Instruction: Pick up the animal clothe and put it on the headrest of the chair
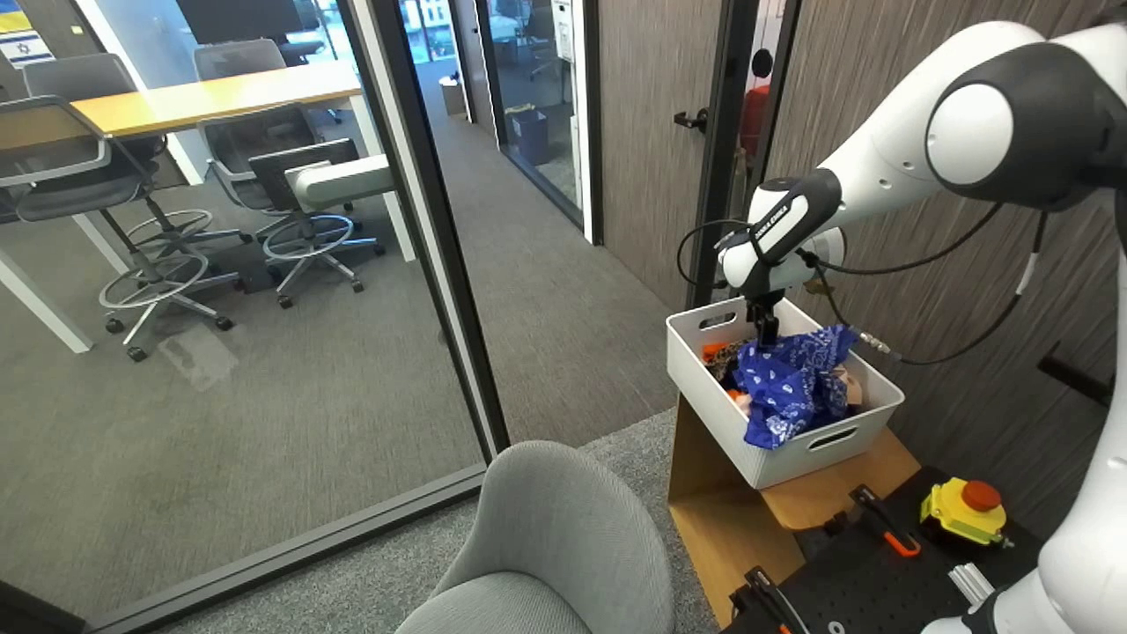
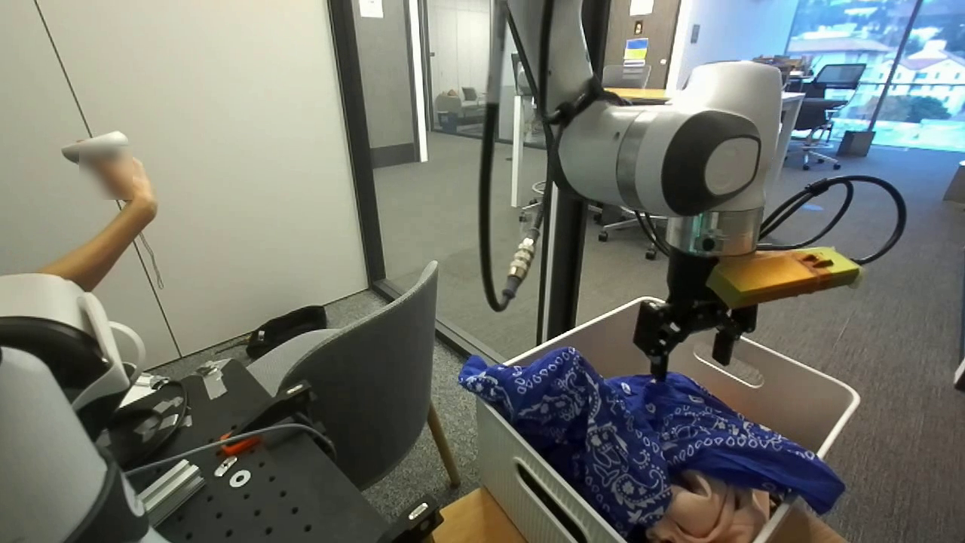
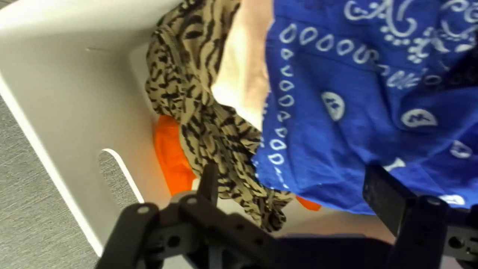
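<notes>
The animal-print cloth [image 3: 201, 116], tan with black marks, lies crumpled in the white bin [image 3: 86, 74] in the wrist view. A small part of the cloth [image 1: 724, 359] shows in an exterior view; elsewhere it is hidden. A blue bandana [image 3: 358, 123] lies over its right side. My gripper [image 3: 293, 179] is open, with one finger over the animal-print cloth and the other over the bandana. The gripper [image 2: 690, 363] is low inside the bin; whether a fingertip touches the bandana I cannot tell. The grey chair [image 1: 572, 519] stands beside the bin and also shows in an exterior view [image 2: 369, 385].
Peach cloth [image 3: 246, 67] and orange cloth [image 3: 171, 153] also lie in the bin. The bin stands on a wooden stand [image 1: 819, 493]. A black perforated table [image 2: 256, 498] with tools and a yellow emergency stop [image 1: 964, 511] is nearby. A glass wall [image 1: 423, 220] runs behind the chair.
</notes>
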